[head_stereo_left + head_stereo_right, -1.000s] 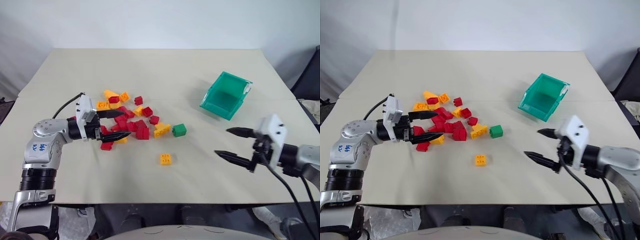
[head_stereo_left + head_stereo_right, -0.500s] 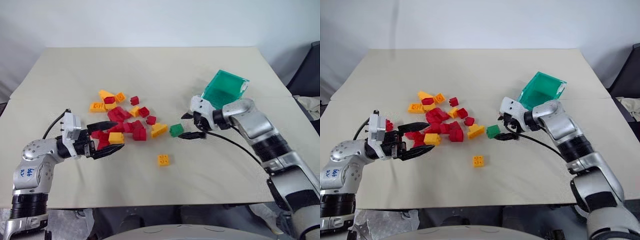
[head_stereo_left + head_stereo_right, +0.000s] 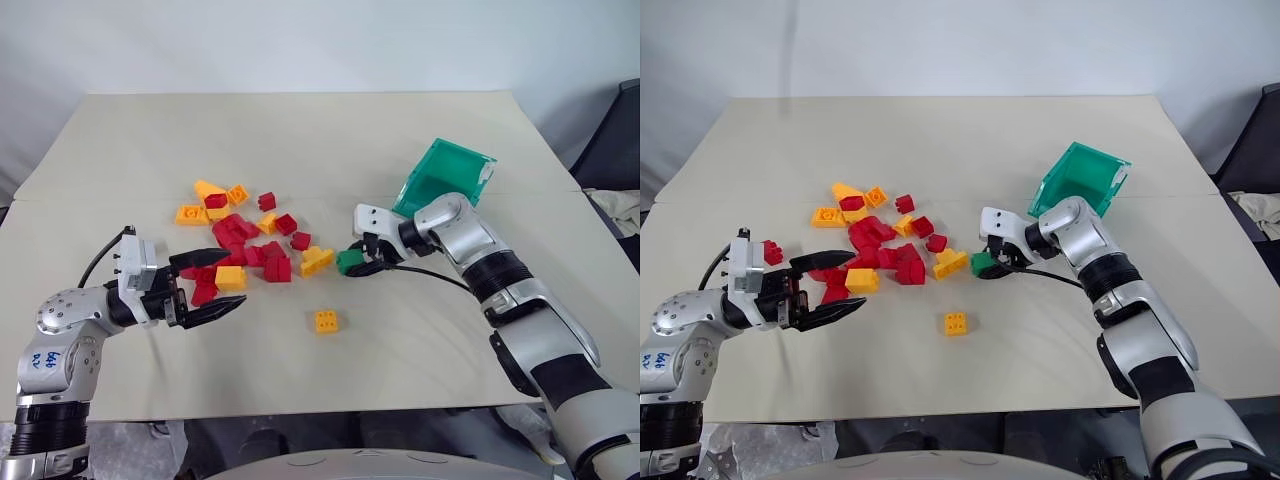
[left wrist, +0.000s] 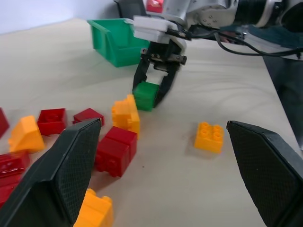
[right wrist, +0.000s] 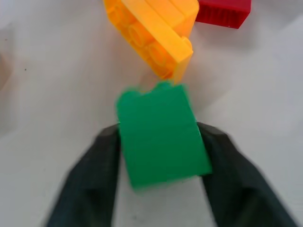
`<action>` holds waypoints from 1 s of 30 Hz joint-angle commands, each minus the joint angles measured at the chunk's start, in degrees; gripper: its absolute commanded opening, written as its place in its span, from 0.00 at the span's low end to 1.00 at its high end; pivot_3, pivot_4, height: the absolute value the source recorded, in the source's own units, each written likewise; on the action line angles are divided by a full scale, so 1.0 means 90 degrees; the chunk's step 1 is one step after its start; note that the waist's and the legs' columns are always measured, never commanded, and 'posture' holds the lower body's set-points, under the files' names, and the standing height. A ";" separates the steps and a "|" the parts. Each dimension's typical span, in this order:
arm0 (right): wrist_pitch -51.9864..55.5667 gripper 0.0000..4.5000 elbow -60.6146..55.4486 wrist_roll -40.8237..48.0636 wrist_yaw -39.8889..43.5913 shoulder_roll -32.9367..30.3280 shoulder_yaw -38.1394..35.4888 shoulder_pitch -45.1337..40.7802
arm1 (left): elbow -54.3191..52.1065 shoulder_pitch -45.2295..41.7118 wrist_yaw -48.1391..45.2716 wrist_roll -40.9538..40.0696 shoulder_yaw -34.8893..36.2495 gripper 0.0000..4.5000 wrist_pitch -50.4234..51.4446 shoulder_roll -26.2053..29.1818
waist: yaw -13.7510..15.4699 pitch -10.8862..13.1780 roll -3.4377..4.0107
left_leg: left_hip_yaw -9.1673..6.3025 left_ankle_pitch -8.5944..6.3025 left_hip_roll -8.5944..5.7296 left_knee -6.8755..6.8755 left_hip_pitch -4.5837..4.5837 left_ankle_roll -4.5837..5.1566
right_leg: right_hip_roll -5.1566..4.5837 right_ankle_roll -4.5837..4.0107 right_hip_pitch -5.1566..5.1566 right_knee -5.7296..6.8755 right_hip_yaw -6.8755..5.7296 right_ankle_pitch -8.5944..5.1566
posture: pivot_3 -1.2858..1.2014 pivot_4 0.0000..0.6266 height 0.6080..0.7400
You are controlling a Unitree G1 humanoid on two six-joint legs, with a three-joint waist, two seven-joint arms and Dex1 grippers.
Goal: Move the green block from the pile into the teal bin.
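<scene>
beige table | right gripper clamped on green block at pile edge | teal bin just behind it | left gripper wide, empty

We took the place for a robot test room or lab rather than a home. The setting was bare: a plain white wall stood behind a wide, flat, beige bench made of two boards joined along a seam. Nothing domestic lay about. On the bench we saw only trial props: a scattered heap of small red and yellow-orange studded plastic toy bricks and a translucent teal plastic bin with slanted walls. Black cables ran loose along the silver robot arms, and a handwritten blue mark sat on one arm's casing. A dark chair edge showed at the right.
</scene>
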 commanded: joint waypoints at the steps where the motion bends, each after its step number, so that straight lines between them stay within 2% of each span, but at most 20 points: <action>1: 0.0510 0.34 -0.1115 0.0333 -0.0338 -0.0294 -0.0750 0.0171 | 0.0161 -0.0440 -0.0025 0.0028 -0.0193 1.00 -0.0068 -0.0014 | 0.0012 0.0000 0.0000 | -0.0001 0.0000 0.0000 0.0000 -0.0001 0.0000 | 0.0000 0.0000 0.0000 0.0000 -0.0001 0.0000 | 0.52 0.24 1.00; 5: 0.1530 0.34 -0.2345 0.0572 -0.1079 -0.0624 -0.1571 0.0452 | 0.0468 -0.0895 0.0126 0.0163 -0.0444 1.00 -0.0193 -0.0237 | 0.0025 0.0002 0.0004 | -0.0004 0.0001 -0.0005 0.0001 -0.0007 -0.0002 | -0.0006 0.0001 -0.0001 0.0000 -0.0003 0.0001 | 0.52 0.24 1.00; 8: 0.1952 0.34 -0.2874 0.0621 -0.1381 -0.0876 -0.1896 0.0646 | 0.0632 -0.1130 0.0195 0.0243 -0.0580 1.00 -0.0294 -0.0409 | 0.0020 0.0002 0.0004 | -0.0003 -0.0002 -0.0003 0.0001 -0.0006 -0.0003 | -0.0001 0.0001 -0.0001 -0.0006 -0.0005 0.0001 | 0.52 0.24 1.00; 9: 0.2184 0.34 -0.2935 0.0519 -0.1734 -0.0988 -0.2070 0.0677 | 0.0672 -0.1177 0.0210 0.0269 -0.0615 1.00 -0.0324 -0.0449 | 0.0019 0.0002 0.0004 | -0.0002 -0.0003 -0.0002 0.0000 -0.0006 -0.0004 | 0.0000 0.0001 -0.0001 -0.0007 -0.0005 0.0000 | 0.52 0.24 1.00; 12: 0.2414 0.34 -0.2607 0.0022 -0.3216 -0.1391 -0.2670 0.0731 | 0.0931 -0.1713 0.0572 0.0596 -0.1062 1.00 -0.0341 -0.0909 | 0.0058 0.0002 0.0004 | 0.0004 -0.0003 -0.0005 0.0001 -0.0006 -0.0003 | -0.0002 0.0002 -0.0001 -0.0005 -0.0002 0.0001 | 0.52 0.24 1.00; 15: 0.1989 0.34 -0.2405 -0.0049 -0.3605 -0.1461 -0.2730 0.0833 | 0.1223 -0.2120 0.1027 0.1038 -0.1315 1.00 -0.0451 -0.1212 | 0.0128 0.0002 0.0004 | 0.0009 0.0000 -0.0015 0.0002 -0.0008 0.0001 | -0.0006 0.0013 0.0000 -0.0014 0.0007 0.0007 | 0.52 0.24 1.00; 21: 0.1258 0.34 -0.1167 -0.0155 -0.4398 -0.1142 -0.2747 0.0325 | 0.2156 -0.3082 0.1680 0.1561 -0.1547 1.00 -0.0867 -0.1818 | -0.0007 0.0002 0.0005 | 0.0027 0.0002 -0.0009 0.0001 0.0000 -0.0001 | 0.0002 0.0017 0.0000 -0.0013 0.0018 0.0010 | 0.52 0.24 1.00; 25: 0.0918 0.64 -0.0509 -0.0135 -0.4628 -0.1018 -0.2744 -0.0037 | 0.2680 -0.3543 0.1699 0.1755 -0.1593 1.00 -0.1334 -0.2038 | -0.0010 0.0003 0.0005 | 0.0042 0.0007 -0.0009 0.0001 0.0002 -0.0002 | 0.0002 0.0026 -0.0002 -0.0015 0.0028 0.0015 | 0.52 0.24 1.00; 30: 0.0931 0.99 -0.0943 -0.0010 -0.4132 -0.1183 -0.2671 0.0090 | 0.2581 -0.3465 0.1570 0.1555 -0.1467 1.00 -0.1159 -0.1988 | 0.0005 0.0003 0.0006 | 0.0043 0.0005 -0.0008 -0.0003 -0.0004 0.0002 | 0.0001 0.0026 -0.0004 -0.0026 0.0028 0.0014 | 0.52 0.24 1.00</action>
